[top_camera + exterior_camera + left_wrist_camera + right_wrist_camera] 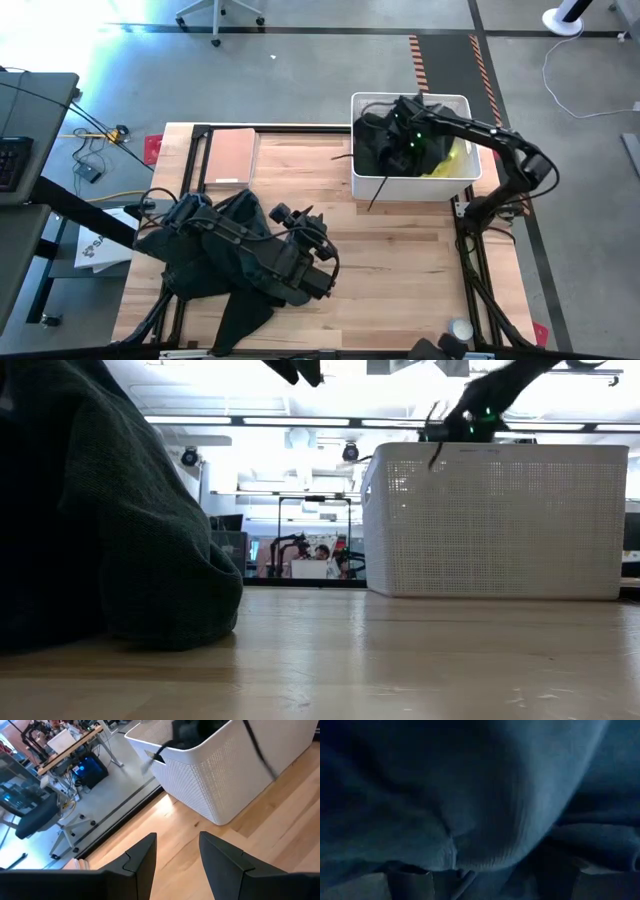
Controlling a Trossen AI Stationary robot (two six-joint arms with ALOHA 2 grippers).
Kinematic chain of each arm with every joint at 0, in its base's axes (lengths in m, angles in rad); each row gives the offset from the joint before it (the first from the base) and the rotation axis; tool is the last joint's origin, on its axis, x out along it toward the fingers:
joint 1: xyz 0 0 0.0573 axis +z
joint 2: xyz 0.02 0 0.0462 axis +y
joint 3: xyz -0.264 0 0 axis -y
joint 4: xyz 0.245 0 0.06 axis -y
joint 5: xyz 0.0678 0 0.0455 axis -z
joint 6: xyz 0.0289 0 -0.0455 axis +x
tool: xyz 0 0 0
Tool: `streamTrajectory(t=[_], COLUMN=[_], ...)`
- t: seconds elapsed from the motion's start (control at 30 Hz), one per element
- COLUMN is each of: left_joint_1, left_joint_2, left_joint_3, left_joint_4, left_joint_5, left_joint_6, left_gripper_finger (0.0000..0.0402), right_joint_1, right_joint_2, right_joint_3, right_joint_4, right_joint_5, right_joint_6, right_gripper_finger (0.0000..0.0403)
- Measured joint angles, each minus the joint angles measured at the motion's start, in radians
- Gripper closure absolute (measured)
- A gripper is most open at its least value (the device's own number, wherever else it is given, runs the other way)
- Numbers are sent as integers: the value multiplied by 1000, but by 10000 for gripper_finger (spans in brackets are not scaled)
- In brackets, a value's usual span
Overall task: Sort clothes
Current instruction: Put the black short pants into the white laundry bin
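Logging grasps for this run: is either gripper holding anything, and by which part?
Left gripper open, empty above the table. Right gripper is down among dark fabric clothes in the white lattice basket; any hold cannot be told.

The floor [300, 80] is grey and smooth. Orange and black stripe tape [420, 62] runs across it. A rolling chair base [218, 14] stands far off. Long lights [300, 421] shine on the ceiling. A blue chair [35, 815] sits near a desk [70, 745].
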Motion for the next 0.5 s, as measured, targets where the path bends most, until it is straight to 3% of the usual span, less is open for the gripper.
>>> streamTrajectory(t=[0.13,0.27,0.5], left_joint_1=[6,15,20], left_joint_2=[0,0,0], left_joint_3=[0,0,0], left_joint_4=[1,0,0], left_joint_5=[0,-12,-30], left_joint_6=[8,10,11], left_gripper_finger=[257,257,257], right_joint_1=[-20,-24,3], right_joint_2=[5,-32,-249], right_joint_3=[-76,-67,14], right_joint_4=[17,-32,23], right_joint_5=[26,55,76], right_joint_6=[-47,-29,45], right_gripper_finger=[183,183,183])
